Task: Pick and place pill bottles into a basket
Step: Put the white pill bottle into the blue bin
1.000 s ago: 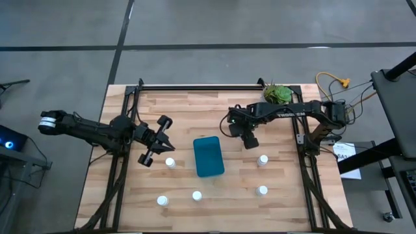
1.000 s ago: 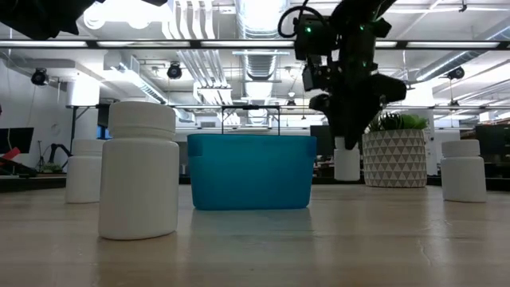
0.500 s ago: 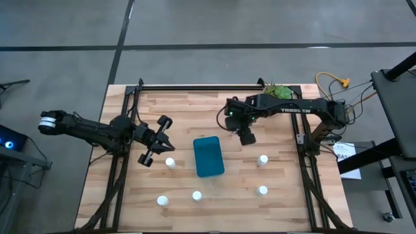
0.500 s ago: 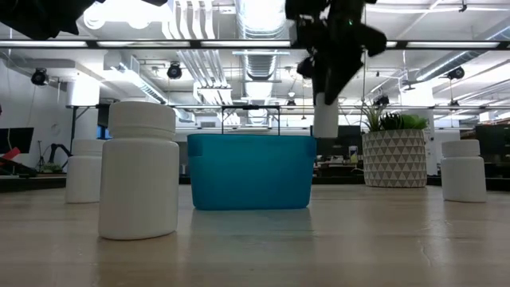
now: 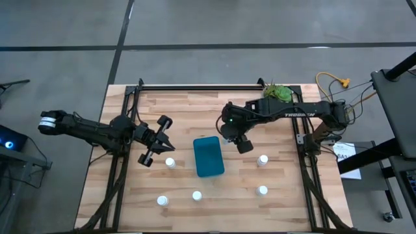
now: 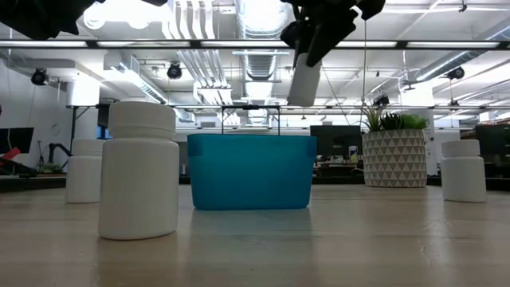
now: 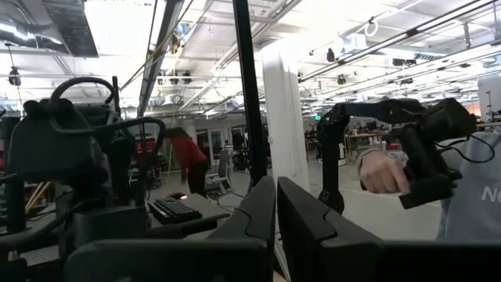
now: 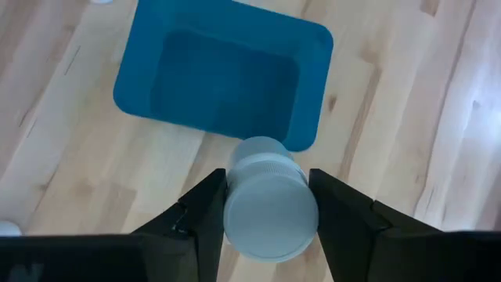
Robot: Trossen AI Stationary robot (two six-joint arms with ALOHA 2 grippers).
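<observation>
a wooden table [image 5: 195,110] seen from above, with two dark robot arms, a teal basket and white pill bottles. nearest the front edge stand three bottles in a loose row: one at front left [image 5: 162,201], one in the middle [image 5: 197,195] and one at front right [image 5: 262,190]. a little farther back, a fourth bottle [image 5: 169,162] stands just left of the basket, and a fifth [image 5: 262,159] stands well to the right of it. the basket [image 5: 208,156] sits near the middle of the table, open side up; its inside looks bare in the right wrist view. the left gripper [image 5: 159,140] hangs over the table to the left of the basket, just beyond the fourth bottle, with its jaws closed on nothing; its two fingers [image 7: 266,211] meet in the left wrist view. the right gripper [image 5: 229,138] is raised in the air just right of the basket's far end, its jaws clamped on a sixth bottle [image 8: 270,200], held by its sides. in the low view that bottle [image 6: 304,84] hangs tilted, well above the basket's rim [image 6: 251,137]. at the far right of the table stands a potted plant [image 5: 277,93].
</observation>
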